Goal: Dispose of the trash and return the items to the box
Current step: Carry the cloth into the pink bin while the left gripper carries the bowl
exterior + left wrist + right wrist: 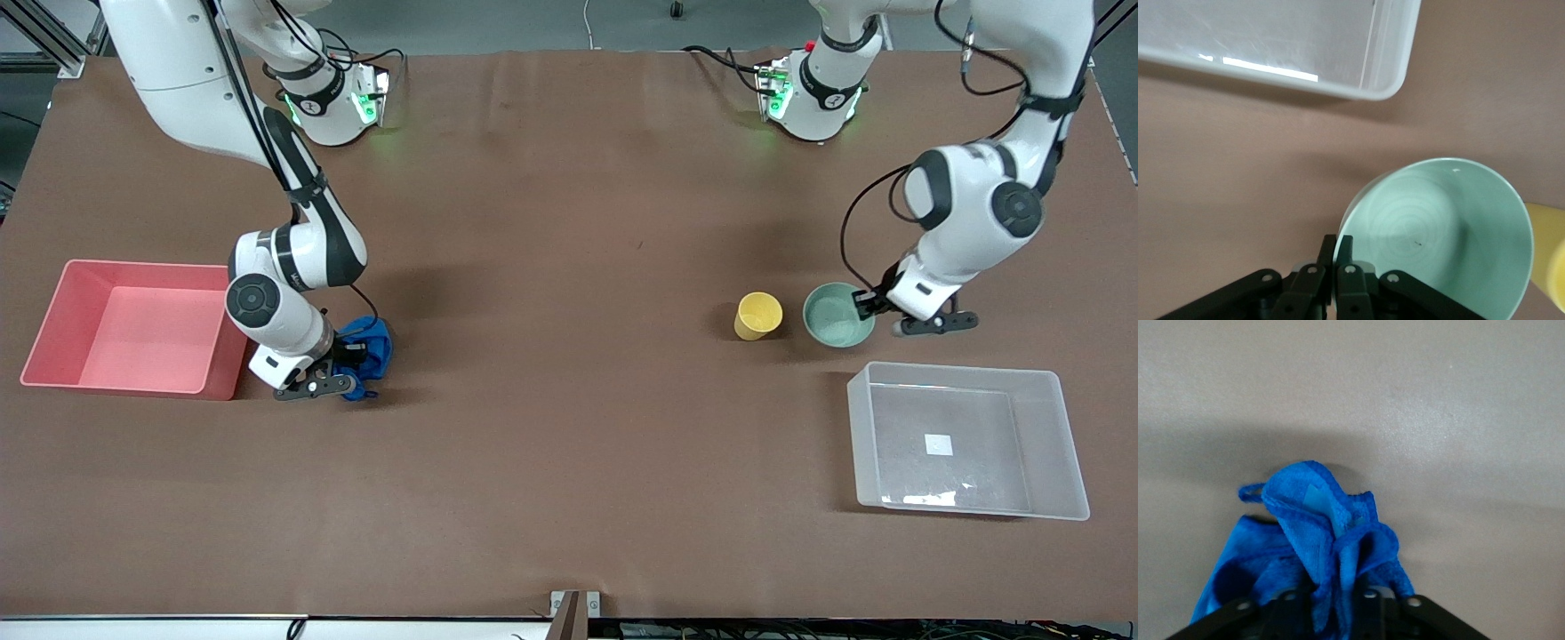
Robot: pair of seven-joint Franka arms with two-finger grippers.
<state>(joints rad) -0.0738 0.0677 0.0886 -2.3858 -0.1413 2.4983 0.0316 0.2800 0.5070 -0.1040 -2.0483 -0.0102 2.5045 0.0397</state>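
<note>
One blank white sticker [939,444] in box [1071,476]; no legible txt.

The right gripper [1338,613] fingertips are buried in blue rag [1318,547] folds; the yellow cup [1548,253] beside the left gripper [1335,267] seems cropped.

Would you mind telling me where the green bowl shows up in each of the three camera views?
Front view: the bowl stands beside the yellow cup, farther from the camera than the clear tub, with the left gripper shut on its rim.
Left wrist view: the bowl fills the lower part, its rim pinched at the gripper.
Right wrist view: not in it; only the blue rag shows.
Shared landmark: the tub near the bowl.
</note>
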